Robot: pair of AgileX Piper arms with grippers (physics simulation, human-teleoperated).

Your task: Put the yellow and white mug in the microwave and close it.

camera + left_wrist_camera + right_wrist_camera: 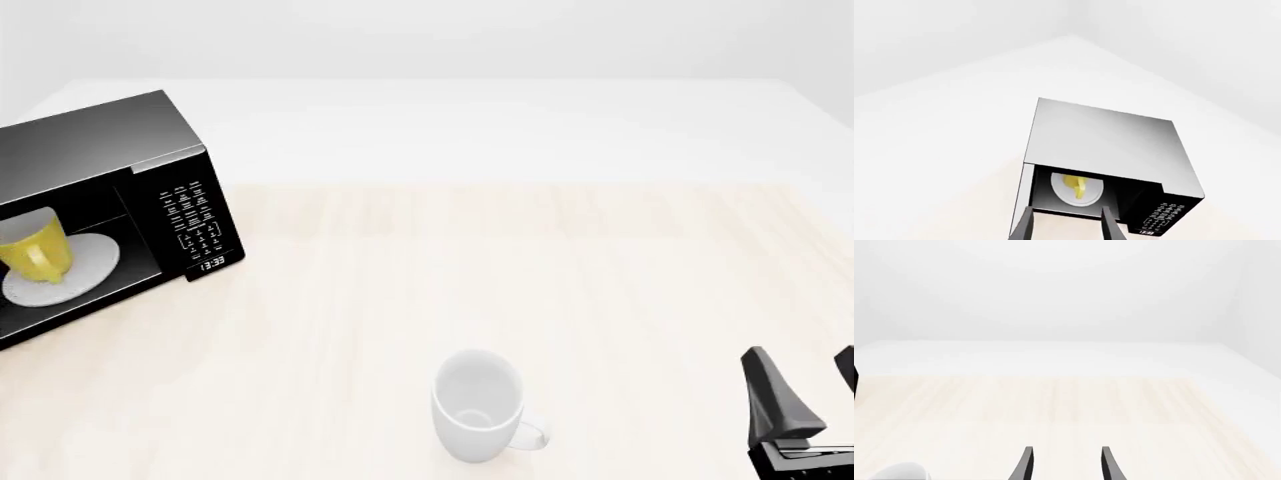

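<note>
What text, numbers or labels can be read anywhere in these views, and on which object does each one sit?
"13:33": as best it reads, small, on the clock display at the bottom of the microwave control panel.
White markings on the button panel: too small to read in the front view, blurred in the left wrist view.
White mug: no visible text.

1 all-white mug [478, 405] stands upright on the pale wooden table [534, 270], its handle pointing right.
</note>
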